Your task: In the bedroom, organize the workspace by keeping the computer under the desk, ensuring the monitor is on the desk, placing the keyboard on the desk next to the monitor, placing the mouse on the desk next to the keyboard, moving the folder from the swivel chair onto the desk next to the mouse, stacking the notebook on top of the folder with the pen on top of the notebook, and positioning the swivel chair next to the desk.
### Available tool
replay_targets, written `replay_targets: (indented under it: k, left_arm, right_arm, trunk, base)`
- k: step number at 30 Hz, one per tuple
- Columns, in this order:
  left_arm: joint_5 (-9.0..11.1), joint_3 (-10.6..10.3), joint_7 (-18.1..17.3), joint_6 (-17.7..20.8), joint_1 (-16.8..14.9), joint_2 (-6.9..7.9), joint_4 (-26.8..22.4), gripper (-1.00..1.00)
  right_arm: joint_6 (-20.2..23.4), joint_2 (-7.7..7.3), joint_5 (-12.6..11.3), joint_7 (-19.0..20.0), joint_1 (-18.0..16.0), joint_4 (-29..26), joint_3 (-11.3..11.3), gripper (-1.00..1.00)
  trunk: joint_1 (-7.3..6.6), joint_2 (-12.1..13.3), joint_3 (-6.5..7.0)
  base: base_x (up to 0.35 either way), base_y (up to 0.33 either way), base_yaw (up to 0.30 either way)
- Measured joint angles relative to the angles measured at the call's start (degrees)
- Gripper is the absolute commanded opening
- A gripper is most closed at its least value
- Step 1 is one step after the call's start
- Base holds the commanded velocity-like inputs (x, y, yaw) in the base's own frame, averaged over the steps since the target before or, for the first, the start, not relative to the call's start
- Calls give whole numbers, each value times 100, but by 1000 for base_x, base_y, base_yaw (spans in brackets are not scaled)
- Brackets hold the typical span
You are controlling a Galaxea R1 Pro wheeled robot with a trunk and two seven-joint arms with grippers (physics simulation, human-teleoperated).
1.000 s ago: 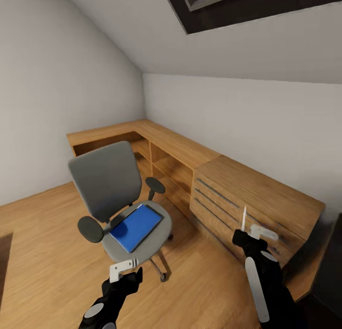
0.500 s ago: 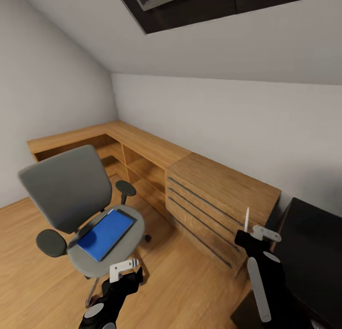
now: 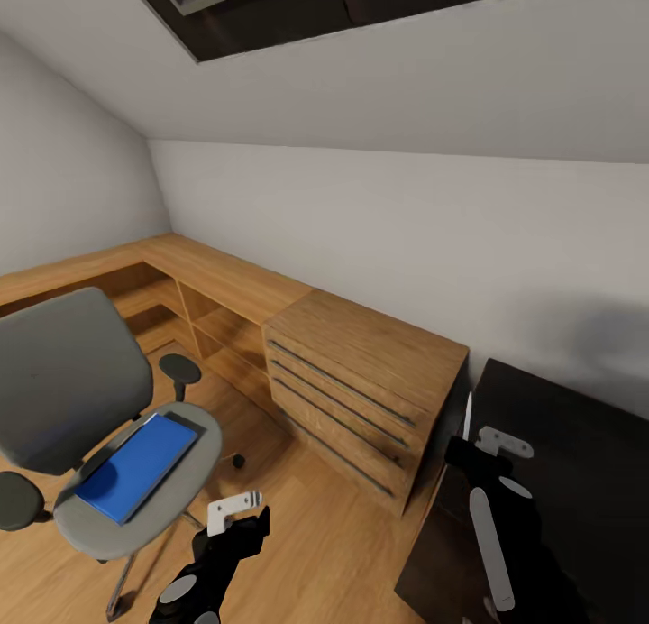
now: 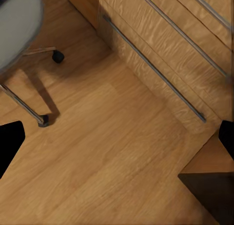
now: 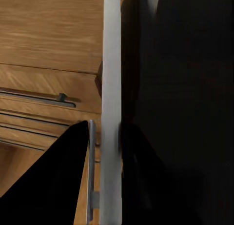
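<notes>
Standing upright, the slim white pen (image 3: 466, 416) sits clamped in the right pincer (image 3: 470, 444).

A bright blue folder (image 3: 135, 466) was seen on the grey swivel chair (image 3: 68, 380). The drawer unit (image 3: 361, 394) and plank floor (image 3: 333, 552) were light wood-grained, the walls (image 3: 406, 245) pale grey, the surface (image 3: 577, 453) black, the pen (image 3: 466, 416) white.
</notes>
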Motion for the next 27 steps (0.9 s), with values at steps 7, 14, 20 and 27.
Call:
replay_targets:
  k: [7, 14, 20, 27]
  left_arm:
    - [5, 7, 338, -39, 1, 0, -33, 100]
    - [8, 24, 410, -55, 1, -11, -60, 100]
    - [15, 2, 409, -57, 1, -26, -63, 100]
    - [15, 13, 411, -50, 1, -14, -63, 100]
  right_arm:
    - [36, -13, 20, -11, -2, 150, -18, -100]
    - [322, -169, 26, -97, -40, 576, -71, -100]
    - [345, -355, 20, -225, -136, 1060, -241, -100]
    - [303, -573, 13, -238, -519, 1743, -414, -100]
  trunk:
    - [0, 0, 0]
    - [0, 0, 0]
    - [43, -79, -35]
    - [197, -360, -161]
  base:
    - [2, -99, -9]
    - [0, -3, 0]
    - [0, 0, 0]
    - [0, 0, 0]
